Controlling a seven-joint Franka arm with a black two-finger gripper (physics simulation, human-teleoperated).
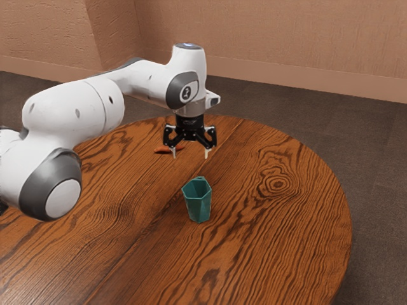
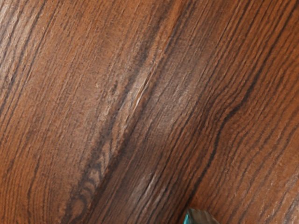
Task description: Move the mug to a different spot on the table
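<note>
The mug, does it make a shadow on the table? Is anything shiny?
Exterior view: the mug casts hardly any shadow on the table; the light is soft and even, with no glare. Wrist view: pale streaks of sheen run along the wood grain, and the picture's edge cuts off all but a corner of the mug.

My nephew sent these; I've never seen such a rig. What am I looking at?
The white machine is a simulated robot arm ending in a black two-finger gripper. One picture comes from a camera at its side, the other from a camera on its hand, looking down at the wood. On the round table a teal mug stands upright; its edge also shows in the hand's picture. A small orange thing lies by the gripper; I cannot tell what it is. The gripper hangs open above the table, holding nothing.
</note>
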